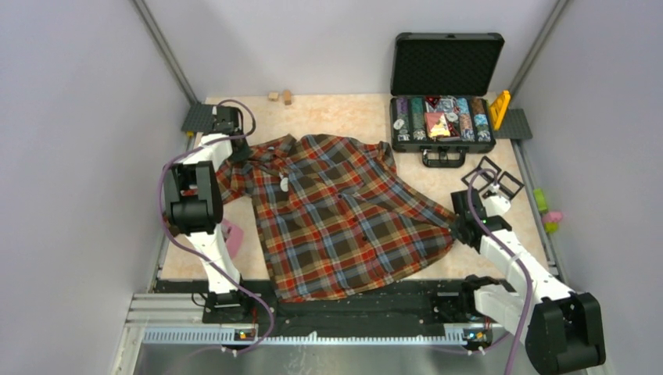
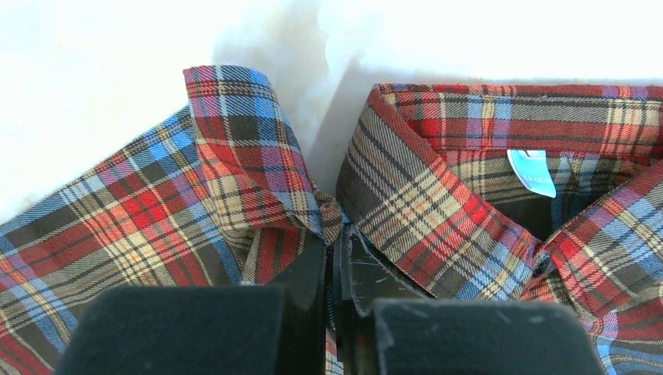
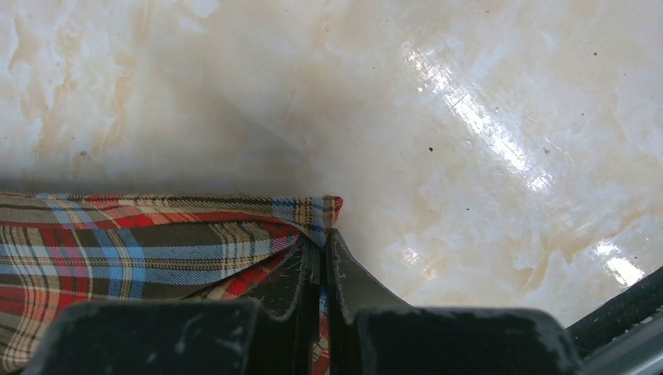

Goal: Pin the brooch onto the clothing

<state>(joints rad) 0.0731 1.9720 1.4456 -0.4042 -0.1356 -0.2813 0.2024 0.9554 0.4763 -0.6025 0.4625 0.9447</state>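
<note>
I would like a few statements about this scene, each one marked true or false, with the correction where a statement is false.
1. The left tool is closed on the shirt beside its collar. True.
2. The right tool hangs open and holds nothing. False: it is closed on a corner of the shirt's edge.
3. The black case at the far right has its lid shut. False: the lid stands open and the contents show.
4. A small pale thing, likely the brooch, lies on the shirt's chest. True.
5. The shirt is folded into a neat square. False: it lies spread out flat.
</note>
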